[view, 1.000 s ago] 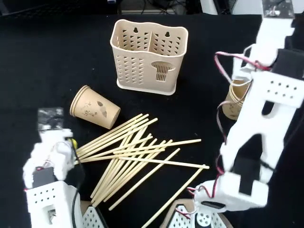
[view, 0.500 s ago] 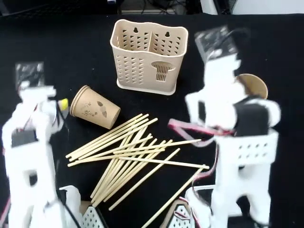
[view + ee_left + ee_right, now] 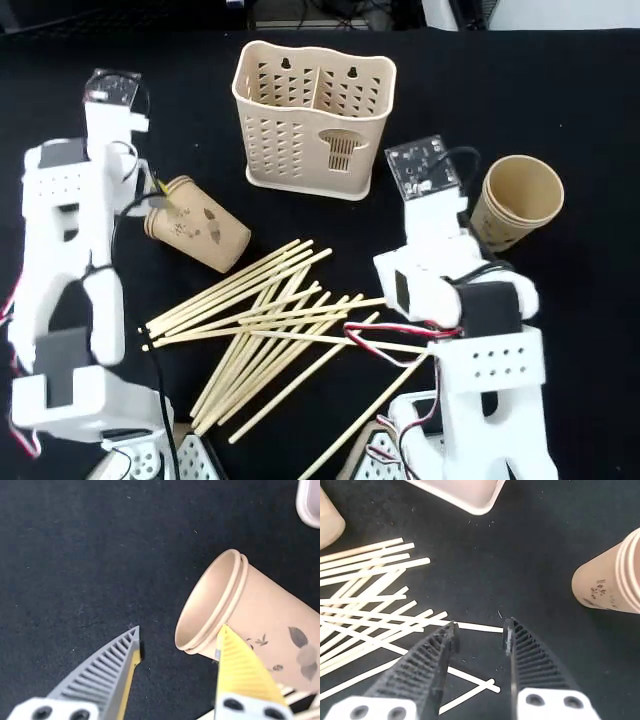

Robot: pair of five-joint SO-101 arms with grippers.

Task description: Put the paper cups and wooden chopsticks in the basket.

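Note:
A paper cup (image 3: 198, 225) lies on its side on the black table, left of the beige basket (image 3: 313, 118). My left gripper (image 3: 152, 198) is open at the cup's mouth. One yellow-tipped finger (image 3: 235, 655) touches the rim of the cup (image 3: 250, 615), and the other stands apart over bare cloth. A stack of paper cups (image 3: 515, 200) stands upright at the right. Wooden chopsticks (image 3: 270, 320) lie scattered in front of the basket. My right gripper (image 3: 480, 623) is part open high above one chopstick (image 3: 475, 627), between the pile (image 3: 370, 600) and the upright cups (image 3: 612, 577).
The basket has two compartments, both with nothing showing in them, and its corner (image 3: 465, 495) lies beyond my right gripper. The arms' bases (image 3: 190, 455) stand at the table's front edge. Bare cloth lies left of the lying cup.
The left arm rose from the front left and reached to the lying cup's rim. The right arm swung from over the upright cups to the chopsticks.

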